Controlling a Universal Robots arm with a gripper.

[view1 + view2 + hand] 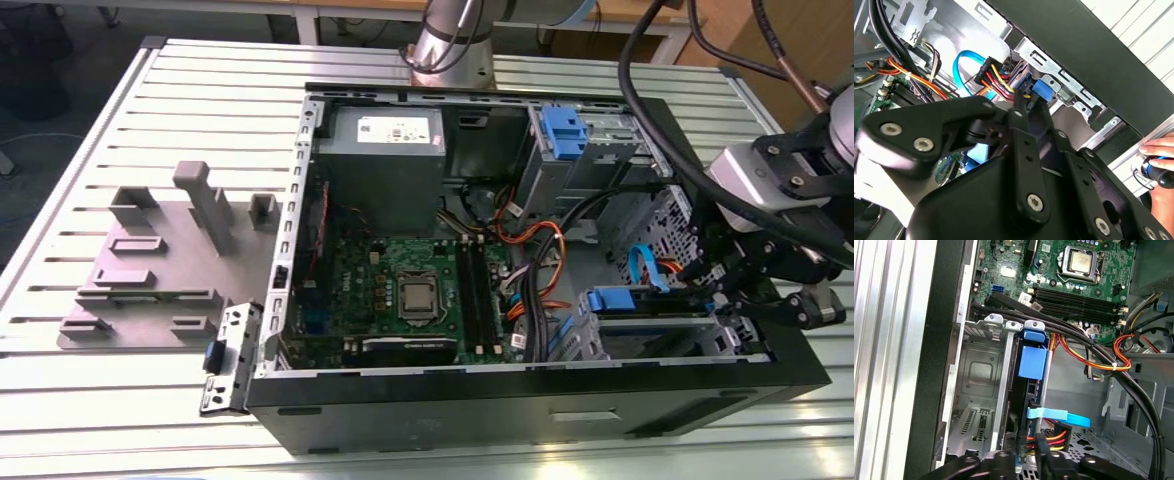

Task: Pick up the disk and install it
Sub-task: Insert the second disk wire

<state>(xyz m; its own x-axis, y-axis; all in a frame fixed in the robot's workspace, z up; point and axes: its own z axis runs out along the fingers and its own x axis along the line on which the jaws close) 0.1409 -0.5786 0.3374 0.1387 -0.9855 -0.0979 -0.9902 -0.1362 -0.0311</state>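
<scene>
The disk (1031, 390) stands on edge in a metal bay (981, 390) at the lower front corner of the open computer case (534, 410), its blue carrier handle (1033, 362) facing the motherboard (1074, 275); in the exterior view its blue handle (611, 300) shows just beside the gripper (747, 290). A light-blue data cable (1059, 416) and a bundle of red, yellow and black power wires (1046, 437) run to its rear end, and thick black cables (1079, 335) cross close above it. The gripper (1029, 112) hovers right over that wired end; its black fingers (1021, 135) look nearly together, though it cannot be told whether they grip anything. Most of the disk's flat face is hidden by the bay wall. A grey power supply (380, 160) sits at the far corner, and a grey fixture (160, 260) lies on the slatted desk (80, 390). A person's hand (1160, 165) rests at the case's edge.
</scene>
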